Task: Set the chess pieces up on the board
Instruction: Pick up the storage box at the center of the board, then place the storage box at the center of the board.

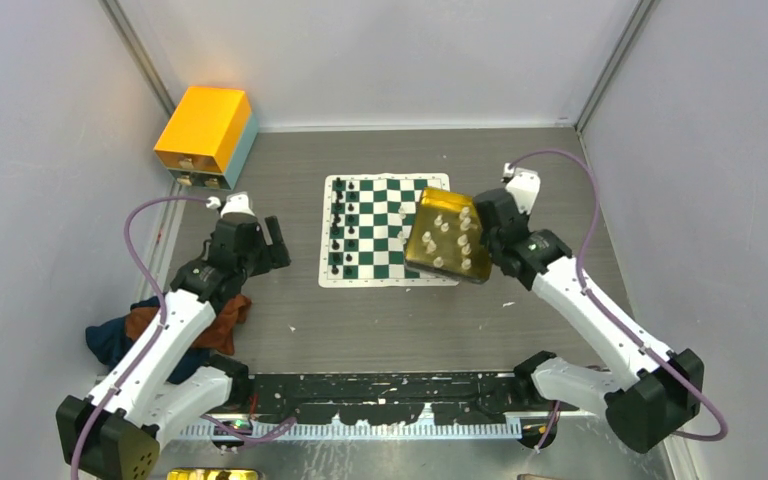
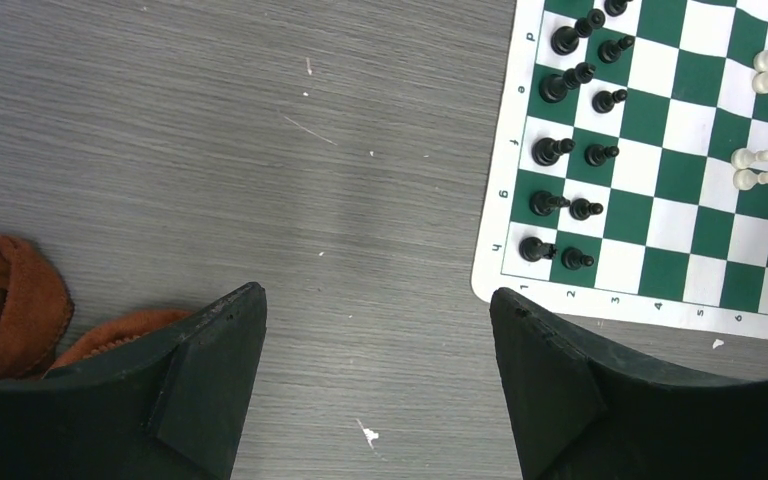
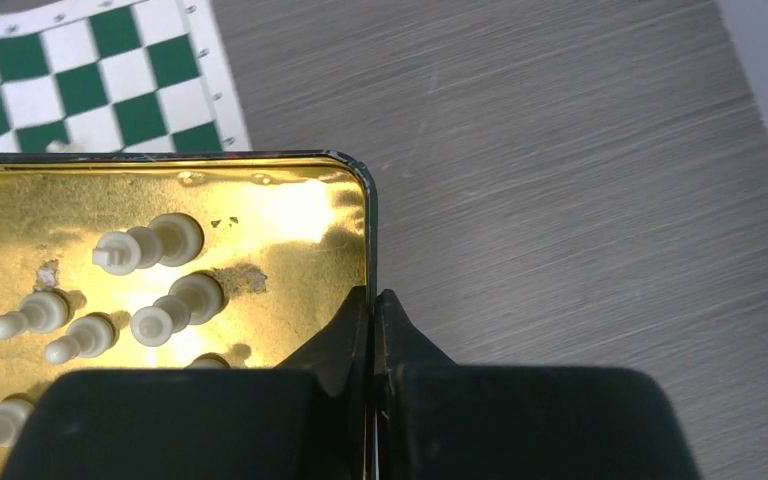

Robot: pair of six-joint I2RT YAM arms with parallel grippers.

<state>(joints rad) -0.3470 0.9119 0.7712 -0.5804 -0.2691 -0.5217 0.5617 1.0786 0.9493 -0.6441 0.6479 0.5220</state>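
Observation:
The green-and-white board (image 1: 385, 205) lies mid-table. Black chess pieces (image 1: 338, 230) stand in two columns on its left side, also in the left wrist view (image 2: 560, 150). A few white pieces (image 2: 755, 170) stand further right on the board. My right gripper (image 1: 487, 235) is shut on the rim of a gold-coloured metal tray (image 1: 448, 236), held tilted over the board's right part. Several cream-white pieces (image 3: 150, 240) stand in the tray (image 3: 290, 210). My left gripper (image 1: 275, 240) is open and empty above bare table left of the board (image 2: 650, 150).
An orange-yellow box (image 1: 205, 130) stands at the back left. A rust and dark cloth (image 1: 160, 325) lies under the left arm, its edge in the left wrist view (image 2: 10, 300). Grey walls close in the table.

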